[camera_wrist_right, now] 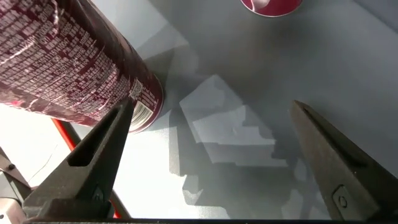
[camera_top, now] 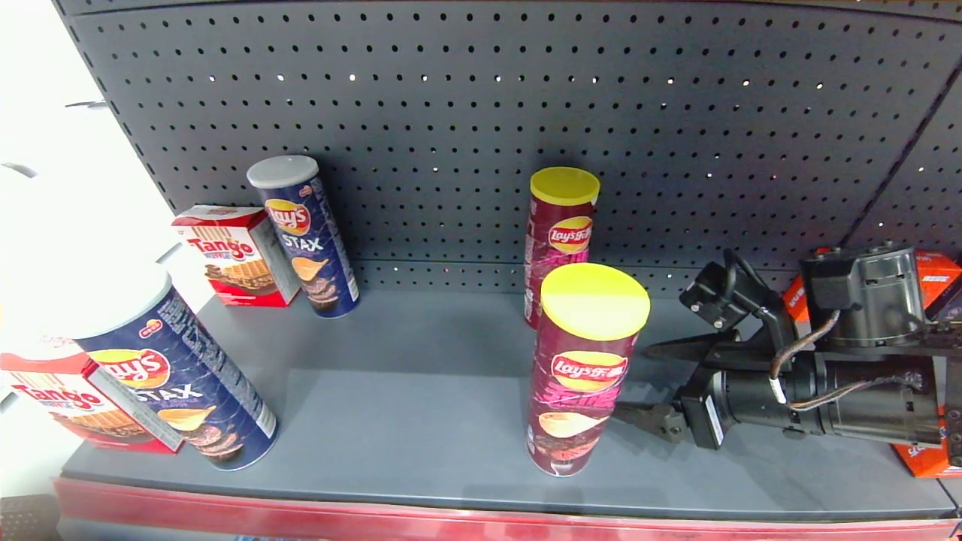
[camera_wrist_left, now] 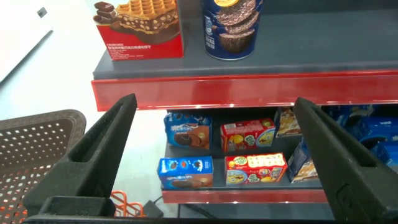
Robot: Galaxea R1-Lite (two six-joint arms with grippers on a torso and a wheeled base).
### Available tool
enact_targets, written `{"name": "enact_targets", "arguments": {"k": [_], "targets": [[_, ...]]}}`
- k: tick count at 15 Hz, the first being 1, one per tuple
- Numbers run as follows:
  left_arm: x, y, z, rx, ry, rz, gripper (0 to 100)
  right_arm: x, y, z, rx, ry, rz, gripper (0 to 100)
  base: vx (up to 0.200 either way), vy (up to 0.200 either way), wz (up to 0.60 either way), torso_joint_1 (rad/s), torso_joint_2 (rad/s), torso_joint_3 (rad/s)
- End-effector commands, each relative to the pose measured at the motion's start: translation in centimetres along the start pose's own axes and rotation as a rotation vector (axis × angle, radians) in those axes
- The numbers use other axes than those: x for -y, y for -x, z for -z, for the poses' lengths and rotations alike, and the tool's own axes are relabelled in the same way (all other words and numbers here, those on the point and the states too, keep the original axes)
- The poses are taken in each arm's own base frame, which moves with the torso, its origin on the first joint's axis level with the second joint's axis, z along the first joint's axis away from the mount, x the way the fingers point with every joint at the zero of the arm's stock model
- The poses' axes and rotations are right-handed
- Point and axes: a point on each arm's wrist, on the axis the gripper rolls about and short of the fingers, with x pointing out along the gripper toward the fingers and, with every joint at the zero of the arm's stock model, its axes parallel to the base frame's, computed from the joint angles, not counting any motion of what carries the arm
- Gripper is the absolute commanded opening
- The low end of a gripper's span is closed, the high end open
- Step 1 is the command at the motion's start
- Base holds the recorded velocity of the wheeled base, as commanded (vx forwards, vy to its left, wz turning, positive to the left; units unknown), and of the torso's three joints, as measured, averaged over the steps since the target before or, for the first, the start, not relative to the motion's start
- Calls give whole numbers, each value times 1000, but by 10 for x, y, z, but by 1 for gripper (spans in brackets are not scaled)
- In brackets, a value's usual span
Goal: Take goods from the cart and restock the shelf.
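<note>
The right end effector hung low over the grey shelf with its two dark fingers spread wide and holding nothing. It sat just to the right of the front maroon chip can, fingertips pointing at the can's lower half. In the right wrist view the same end effector gaped over bare shelf. One finger lay right beside the base of the front maroon chip can; whether they touched could not be made out.

That can stood upright near the shelf's front edge, yellow lid on top. A second maroon can stood upright directly behind it, against the perforated back panel. Only its rim showed in the right wrist view.

On the shelf's left stood two blue chip cans, one at the back and one at the front. Each had a red wafer box just beside it, back and front. The front box was cut off by the picture's edge. Orange-red packages at the far right were mostly hidden behind the right arm.

The left end effector was also spread wide and empty, lower down, in front of the shelf's red front lip. Beyond it, lower shelves held small blue and red snack boxes. A brown perforated cart showed beside the shelving, its contents out of sight.
</note>
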Motion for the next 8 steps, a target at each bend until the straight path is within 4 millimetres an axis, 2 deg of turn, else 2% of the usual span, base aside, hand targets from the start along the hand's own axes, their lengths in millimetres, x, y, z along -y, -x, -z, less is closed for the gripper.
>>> {"name": "enact_targets", "arguments": {"k": [1,3,4,5,7,8], "targets": [[0,0,0,-1,-1,0,100,12,14,-4,37,-15,59,100,0,0,0,0,0,0],[0,0,0,-1,-2,0,100,34,47,-10,136,-46,196,100,0,0,0,0,0,0],[0,0,0,-1,-2,0,100,42,70,-12,187,-70,275,100,0,0,0,0,0,0],[0,0,0,-1,-2,-1,100,44,110,-9,259,-104,391,100,0,0,0,0,0,0],[0,0,0,-1,-2,2,100,23,168,12,351,-107,575,100,0,0,0,0,0,0],[0,0,0,-1,-2,3,100,6,187,26,381,-100,656,100,0,0,0,0,0,0]]}}
